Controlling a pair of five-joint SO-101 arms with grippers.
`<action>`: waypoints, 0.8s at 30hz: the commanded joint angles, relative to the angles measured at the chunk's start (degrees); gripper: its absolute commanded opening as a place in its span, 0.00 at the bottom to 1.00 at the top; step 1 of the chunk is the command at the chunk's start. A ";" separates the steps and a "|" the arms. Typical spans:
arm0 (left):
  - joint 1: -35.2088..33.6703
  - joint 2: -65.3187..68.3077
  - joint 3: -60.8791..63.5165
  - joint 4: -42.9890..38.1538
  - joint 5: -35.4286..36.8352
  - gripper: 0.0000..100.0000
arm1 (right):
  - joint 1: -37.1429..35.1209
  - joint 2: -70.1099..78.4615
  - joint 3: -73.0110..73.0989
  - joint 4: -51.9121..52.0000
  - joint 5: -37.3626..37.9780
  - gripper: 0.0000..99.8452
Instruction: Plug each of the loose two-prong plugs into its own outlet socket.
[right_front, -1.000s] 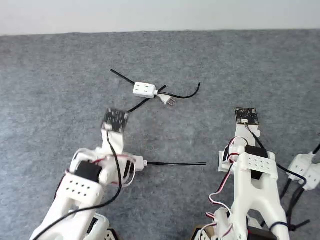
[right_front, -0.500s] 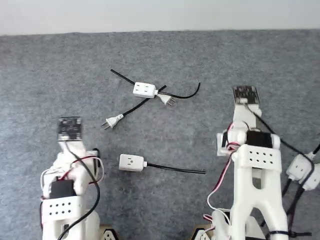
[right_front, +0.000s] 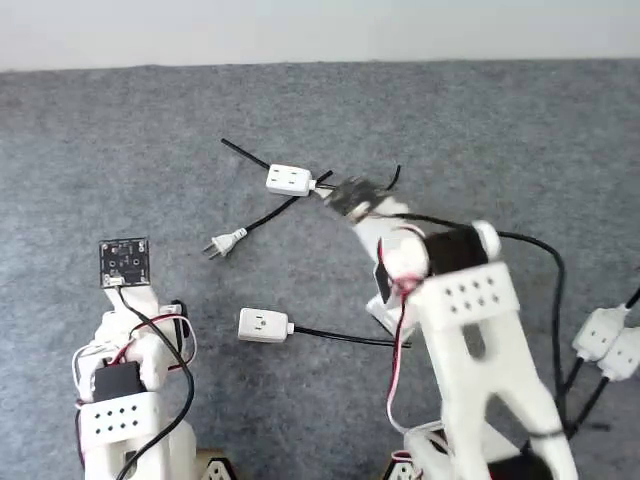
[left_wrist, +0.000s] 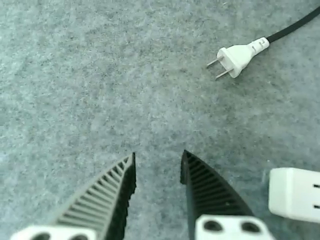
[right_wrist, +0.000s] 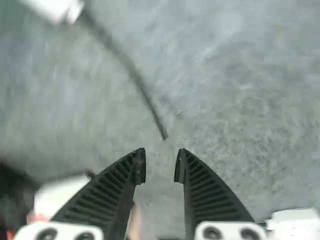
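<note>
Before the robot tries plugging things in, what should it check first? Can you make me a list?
1. Left gripper open with nothing in it: ok.
2. Right gripper open with nothing in it: ok.
3. Loose plug lying free, with nothing on top of it: ok.
4. Near outlet socket has nothing plugged into it: ok.
5. Far outlet socket has nothing plugged into its slots: ok.
6. Other plug beside the far outlet socket lying free: cannot tell, because the right arm covers that spot.
</note>
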 joint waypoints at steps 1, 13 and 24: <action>-0.18 -0.62 -0.40 -1.23 -0.88 0.14 | 1.80 8.92 -4.13 2.42 11.08 0.10; -0.09 -0.62 -0.22 -1.41 -3.69 0.14 | 0.40 23.43 -3.43 -0.75 27.34 0.10; 0.88 -0.62 0.22 -1.49 -3.78 0.14 | 0.66 29.14 -2.81 -6.37 30.95 0.10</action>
